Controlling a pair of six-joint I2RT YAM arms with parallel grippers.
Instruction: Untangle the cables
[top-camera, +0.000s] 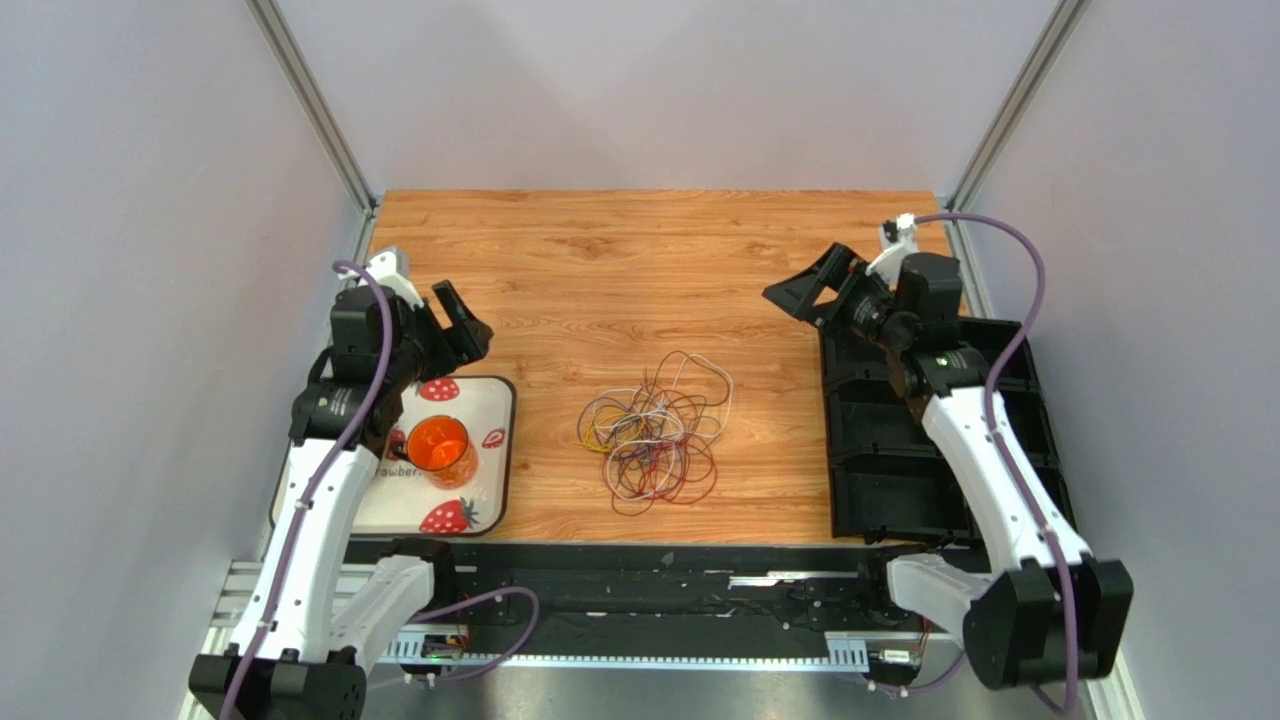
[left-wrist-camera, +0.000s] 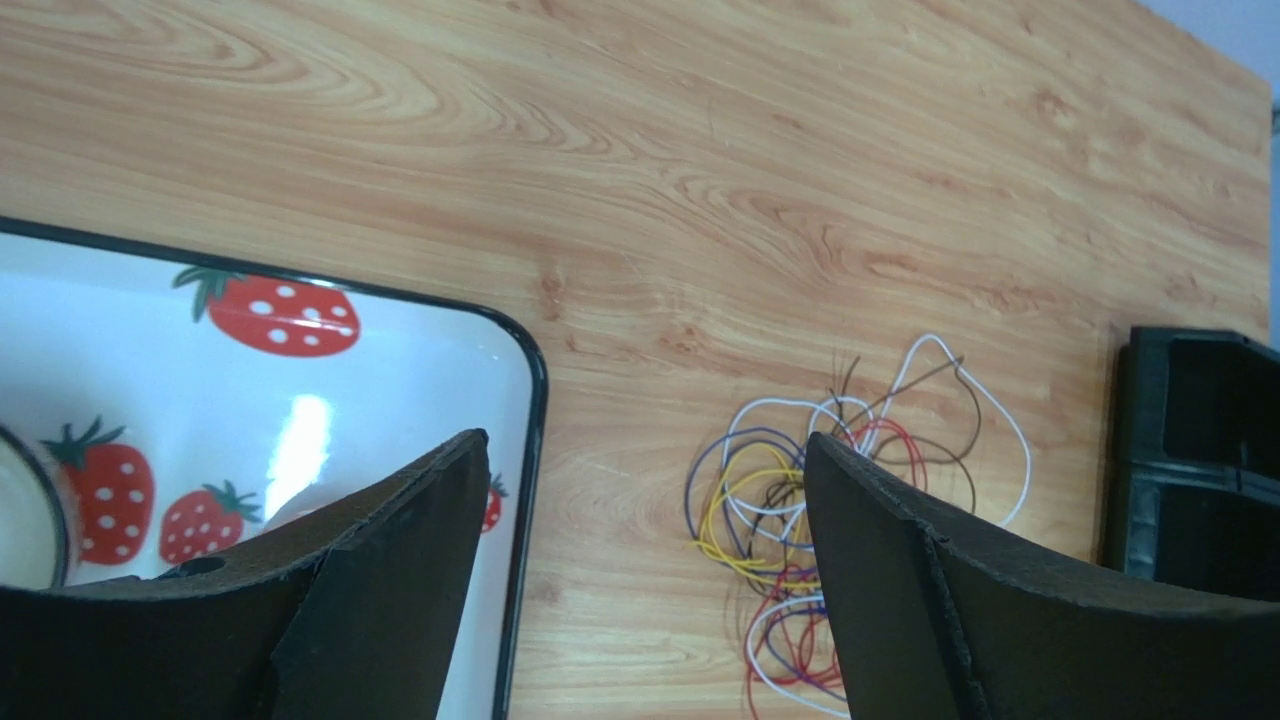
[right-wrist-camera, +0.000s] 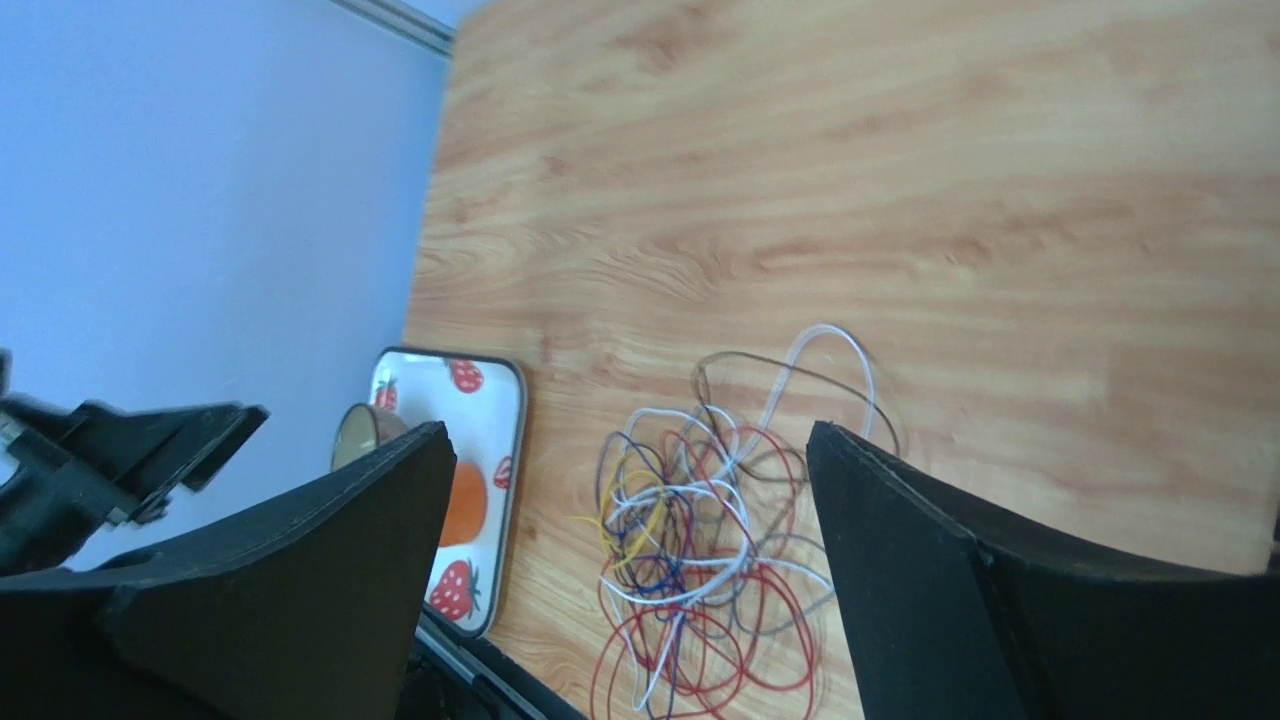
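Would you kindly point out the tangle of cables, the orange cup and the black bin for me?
cables (top-camera: 657, 438): top external view, middle of the tangle.
orange cup (top-camera: 440, 447): top external view, its open mouth.
black bin (top-camera: 864, 488): top external view, a bare compartment on its left side.

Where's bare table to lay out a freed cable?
Widest: the far half of the table, beyond the cables. Narrower strips: between the strawberry tray and the cables, and between the cables and the black bin. Crowded: the tray holds an orange cup.
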